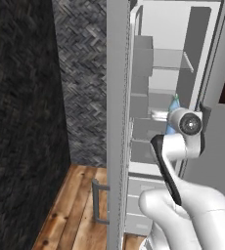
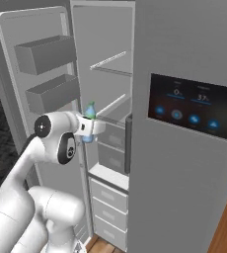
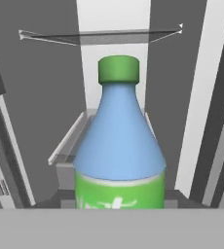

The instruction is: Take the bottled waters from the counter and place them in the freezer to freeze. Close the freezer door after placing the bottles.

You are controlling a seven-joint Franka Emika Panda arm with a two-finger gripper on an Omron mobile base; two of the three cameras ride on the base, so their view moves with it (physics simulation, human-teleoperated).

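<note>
1. The tool [image 2: 89, 129] is clamped on a blue-tinted bottled water [image 3: 119, 146], held upright at the open front of the freezer [image 2: 113, 99].
2. In the hand view the bottle has a green cap [image 3: 119, 69] and a green label [image 3: 119, 192] with pale markings too cropped to read.
3. The freezer door [image 1: 117, 122] stands swung open on the left of the compartment; its bar handle [image 1: 99, 201] shows low on the outer face in the left base view.
4. Two grey door bins [image 2: 46, 54] sit on the door's inner side, just above the arm's wrist.
5. Ahead of the bottle are a wire-edged shelf [image 3: 102, 36] above and a grey bin [image 3: 72, 146] below, with drawers [image 2: 108, 197] lower down.
6. The neighbouring grey door carries a dark touchscreen [image 2: 192, 105] with blue icons; its figures are too small to read surely.
7. A herringbone tiled wall [image 1: 82, 78] and wooden floor [image 1: 75, 210] lie beyond the open door.
</note>
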